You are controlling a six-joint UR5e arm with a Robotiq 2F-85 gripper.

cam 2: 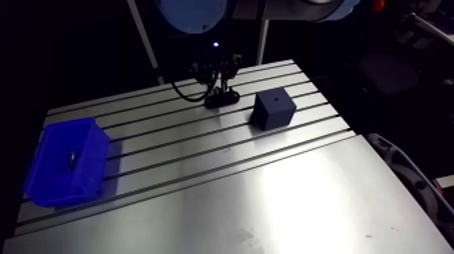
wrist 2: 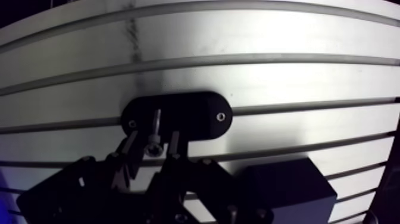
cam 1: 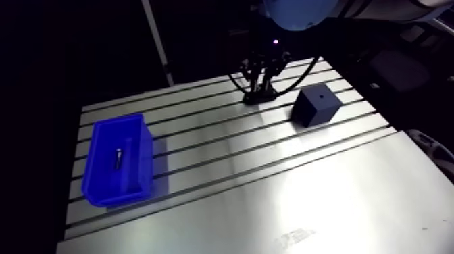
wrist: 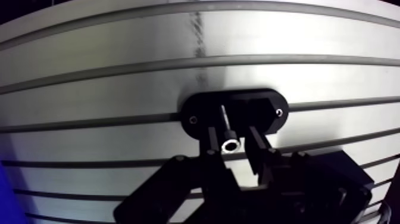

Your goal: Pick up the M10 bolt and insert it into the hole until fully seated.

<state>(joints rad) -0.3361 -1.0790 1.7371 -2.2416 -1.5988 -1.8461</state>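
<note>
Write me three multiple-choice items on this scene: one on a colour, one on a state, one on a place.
1. The bin is: A red; B blue; C green.
2. The hole in the block: A has a bolt standing in it; B has nothing sticking out; C is taped over.
3. The gripper hangs over: A the bin; B the block; C the black plate.

Key:
1 B: its walls show blue in the arm view.
2 B: only a small dark opening shows on the block's top.
3 C: the wrist view shows the plate right beneath it, and the arm view shows the block off to one side.
</note>
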